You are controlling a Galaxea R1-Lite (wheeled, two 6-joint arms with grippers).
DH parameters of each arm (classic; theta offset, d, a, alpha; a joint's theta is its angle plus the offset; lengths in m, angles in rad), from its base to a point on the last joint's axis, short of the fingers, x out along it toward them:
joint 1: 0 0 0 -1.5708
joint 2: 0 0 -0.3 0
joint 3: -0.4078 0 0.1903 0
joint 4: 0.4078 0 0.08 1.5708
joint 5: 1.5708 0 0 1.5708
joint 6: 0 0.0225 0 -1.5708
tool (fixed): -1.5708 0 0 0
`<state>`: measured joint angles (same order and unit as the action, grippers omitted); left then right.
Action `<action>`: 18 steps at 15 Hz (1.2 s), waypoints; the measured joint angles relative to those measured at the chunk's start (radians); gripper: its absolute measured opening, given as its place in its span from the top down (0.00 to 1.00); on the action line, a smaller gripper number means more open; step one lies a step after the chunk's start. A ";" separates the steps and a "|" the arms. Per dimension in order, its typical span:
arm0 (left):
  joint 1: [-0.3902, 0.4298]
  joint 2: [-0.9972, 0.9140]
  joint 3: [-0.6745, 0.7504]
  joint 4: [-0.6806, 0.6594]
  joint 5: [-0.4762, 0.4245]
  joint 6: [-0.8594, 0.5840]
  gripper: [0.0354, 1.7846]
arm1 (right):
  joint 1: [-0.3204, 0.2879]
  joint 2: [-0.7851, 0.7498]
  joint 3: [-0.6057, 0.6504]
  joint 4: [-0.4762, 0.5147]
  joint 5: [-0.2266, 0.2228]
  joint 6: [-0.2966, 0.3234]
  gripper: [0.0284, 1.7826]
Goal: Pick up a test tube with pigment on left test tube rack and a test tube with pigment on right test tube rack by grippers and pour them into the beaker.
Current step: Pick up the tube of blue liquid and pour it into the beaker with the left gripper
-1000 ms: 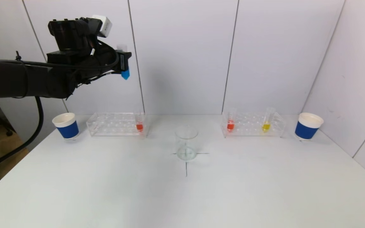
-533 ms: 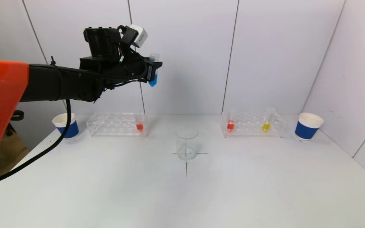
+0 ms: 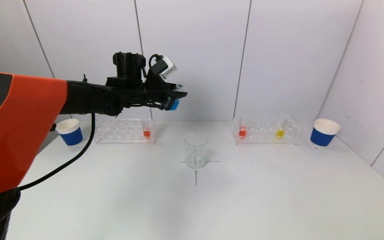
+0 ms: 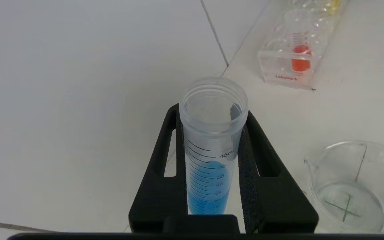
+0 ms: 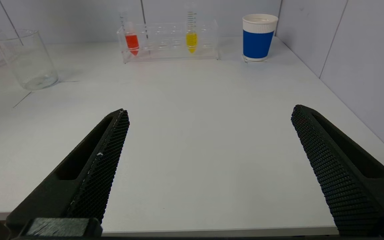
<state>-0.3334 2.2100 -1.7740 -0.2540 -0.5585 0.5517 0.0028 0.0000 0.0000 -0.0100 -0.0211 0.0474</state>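
My left gripper (image 3: 176,98) is shut on a clear test tube of blue pigment (image 4: 212,160), tilted and held high above the table, left of and above the empty glass beaker (image 3: 196,150). The beaker also shows in the left wrist view (image 4: 352,186). The left rack (image 3: 122,130) holds one red tube (image 3: 146,130). The right rack (image 3: 266,132) holds a red tube (image 3: 242,129) and a yellow tube (image 3: 280,129). My right gripper (image 5: 208,115) is open and empty, held well above the table's near edge, out of the head view.
A blue-banded paper cup (image 3: 69,132) stands left of the left rack, and another (image 3: 324,132) right of the right rack. A black cross (image 3: 196,173) marks the table under the beaker. White wall panels close the back and right side.
My left gripper has carried the blue tube rightward and downward toward the beaker, and the tube has tilted further over. The right arm has not moved.
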 joint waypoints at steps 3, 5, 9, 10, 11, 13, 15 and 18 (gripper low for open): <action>0.002 0.017 -0.026 0.124 -0.098 0.151 0.76 | 0.000 0.000 0.000 0.000 0.000 0.000 0.01; 0.003 0.024 -0.045 0.204 -0.152 0.240 0.76 | 0.000 0.000 0.000 0.000 0.000 0.000 0.01; -0.003 0.030 -0.075 0.341 -0.194 0.411 0.76 | 0.000 0.000 0.000 0.000 0.000 0.000 0.01; -0.006 0.034 -0.077 0.344 -0.195 0.450 0.76 | 0.000 0.000 0.000 0.000 0.000 0.000 0.01; -0.007 0.039 -0.077 0.344 -0.192 0.497 0.76 | 0.000 0.000 0.000 0.000 0.000 0.000 0.01; -0.008 0.048 -0.074 0.346 -0.188 0.592 0.76 | 0.000 0.000 0.000 0.000 0.000 0.000 0.01; -0.014 0.051 -0.069 0.354 -0.176 0.661 0.76 | 0.000 0.000 0.000 0.000 0.000 0.000 0.01; -0.023 0.054 -0.067 0.355 -0.166 0.750 0.76 | 0.000 0.000 0.000 0.000 0.000 0.000 0.01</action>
<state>-0.3568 2.2645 -1.8415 0.1013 -0.7240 1.3017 0.0028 0.0000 0.0000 -0.0104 -0.0215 0.0474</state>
